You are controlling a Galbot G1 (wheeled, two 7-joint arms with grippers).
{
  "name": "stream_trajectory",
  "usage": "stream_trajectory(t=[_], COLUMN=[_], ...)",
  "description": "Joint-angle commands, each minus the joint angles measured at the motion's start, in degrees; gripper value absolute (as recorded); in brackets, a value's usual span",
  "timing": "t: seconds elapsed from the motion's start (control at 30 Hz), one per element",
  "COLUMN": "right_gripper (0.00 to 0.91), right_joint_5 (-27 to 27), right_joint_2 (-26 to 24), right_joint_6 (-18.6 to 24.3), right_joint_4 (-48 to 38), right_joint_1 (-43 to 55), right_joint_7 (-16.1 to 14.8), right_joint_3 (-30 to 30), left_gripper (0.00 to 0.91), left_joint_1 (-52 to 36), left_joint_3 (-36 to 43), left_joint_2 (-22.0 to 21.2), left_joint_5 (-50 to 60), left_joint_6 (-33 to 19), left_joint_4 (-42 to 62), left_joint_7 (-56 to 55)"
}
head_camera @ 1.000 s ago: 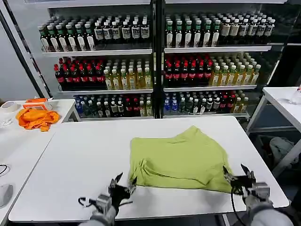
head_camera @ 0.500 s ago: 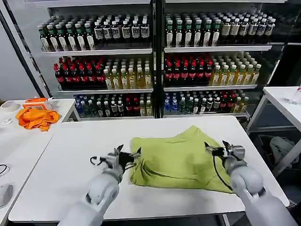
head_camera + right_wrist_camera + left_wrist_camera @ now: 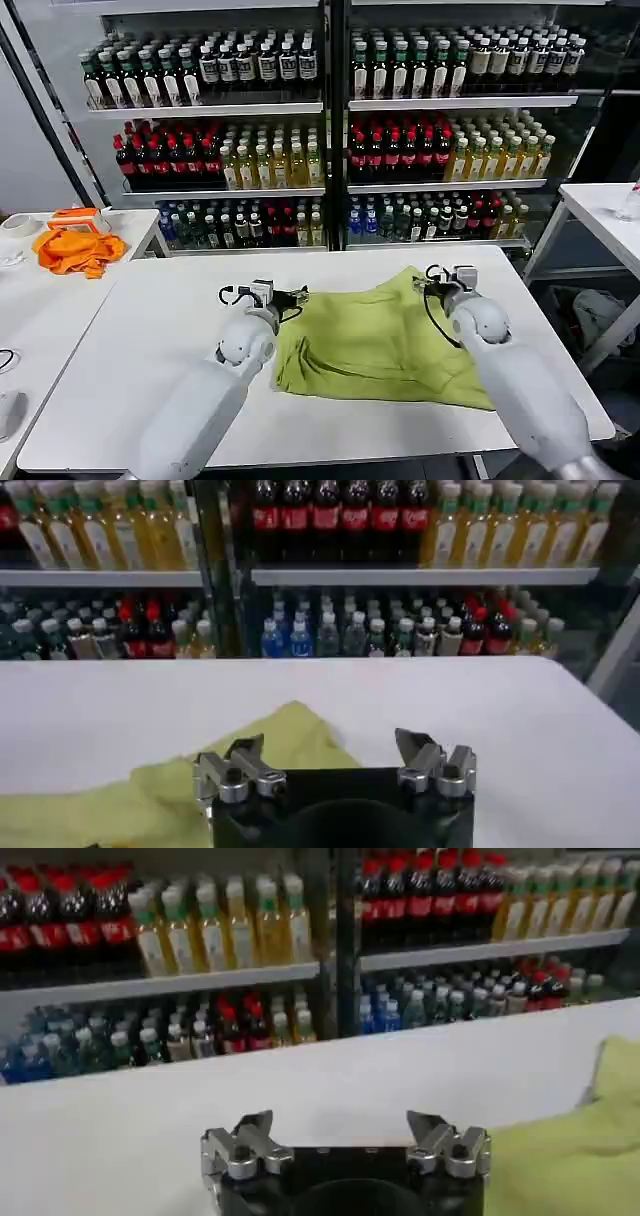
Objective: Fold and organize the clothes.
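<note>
The left end effector (image 3: 300, 297), fingers apart, hovers at the far left corner of the T-shirt (image 3: 385, 340), which lies partly folded on the white tabletop (image 3: 170, 330). The cloth looks light, limp and prone to bunching, so pinching corners and edges seems best. The right end effector (image 3: 430, 275), also apart, hovers at the far right corner.

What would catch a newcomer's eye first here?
A lime-green T-shirt lies partly folded on the white table, with the left gripper at its far left corner and the right gripper at its far right peak, both open. Behind, shelves of bottled drinks span the background.
</note>
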Motion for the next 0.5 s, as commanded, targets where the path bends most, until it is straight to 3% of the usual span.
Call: stream_trajectory(t=[0.03, 0.27, 0.3, 0.33, 0.37, 0.4, 0.47, 0.5], right_gripper=[0.907, 0.887, 0.746, 0.564, 0.433, 0.161, 0.000, 0.000], right_joint_5=[-0.5, -0.8, -0.6, -0.6, -0.6, -0.6, -0.3, -0.3], right_joint_2=[3.9, 5.0, 5.1, 5.2, 5.2, 5.2, 5.1, 5.1], right_joint_6=[0.0, -0.3, -0.4, -0.4, -0.4, -0.4, -0.4, -0.4], right_joint_4=[-11.4, -12.6, -12.8, -12.9, -12.8, -12.7, -12.2, -12.1], right_joint_1=[6.6, 6.7, 6.6, 6.5, 6.2, 6.1, 5.5, 5.3], right_joint_7=[-0.7, -1.0, -1.0, -1.0, -1.0, -1.0, -0.9, -0.9], right_joint_3=[-3.1, -3.2, -3.2, -3.2, -3.2, -3.2, -3.2, -3.2], left_gripper=[0.907, 0.907, 0.877, 0.453, 0.272, 0.050, 0.020, 0.020], left_joint_1=[-3.9, -1.1, -0.9, -0.7, -0.6, -0.3, 0.0, 0.3], left_joint_3=[1.8, 2.2, 2.4, 2.5, 2.6, 2.6, 2.5, 2.5], left_joint_2=[-0.5, 0.8, 0.9, 1.0, 1.1, 1.2, 1.3, 1.4], left_joint_5=[-3.7, -4.8, -4.8, -4.7, -4.7, -4.7, -4.7, -4.7], left_joint_6=[0.3, 0.3, 0.3, 0.3, 0.3, 0.3, 0.3, 0.3], left_joint_4=[5.4, 3.4, 3.4, 3.3, 3.3, 3.3, 3.3, 3.2], left_joint_7=[-0.6, -0.2, -0.2, -0.2, -0.1, 0.0, 0.2, 0.4])
